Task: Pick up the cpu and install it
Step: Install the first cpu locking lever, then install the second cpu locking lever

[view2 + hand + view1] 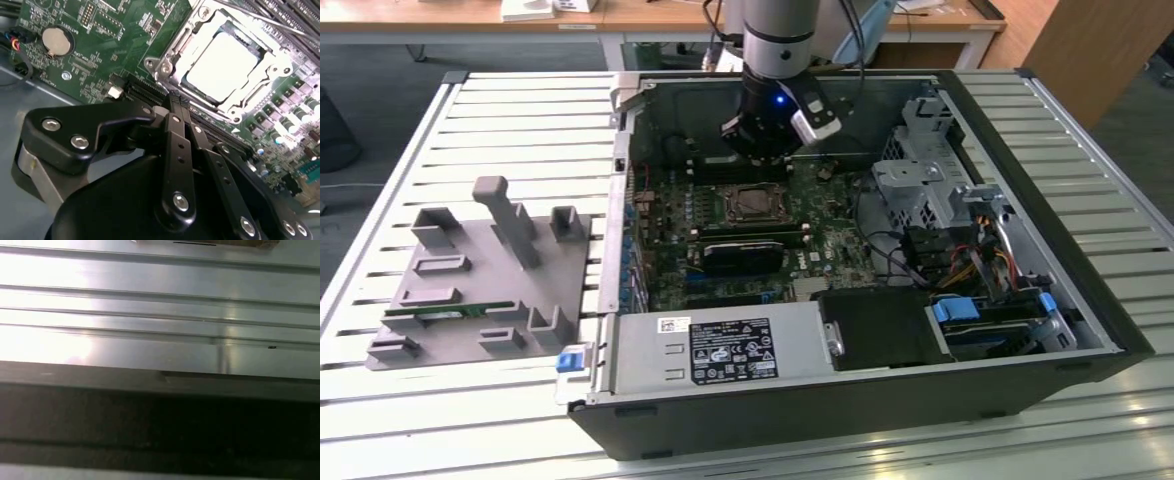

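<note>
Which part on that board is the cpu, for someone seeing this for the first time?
Start at the open computer case on the slatted table, and find the green motherboard on its floor. Near the board's middle, just below the gripper in the exterior view, sits a square metal socket frame; the cpu is the flat silver-grey plate inside it. The memory slots beside it are long and narrow.

Slatted metal table [480, 110] carries open computer case [1067, 290], grey holder block [467, 290], probably plastic.
</note>
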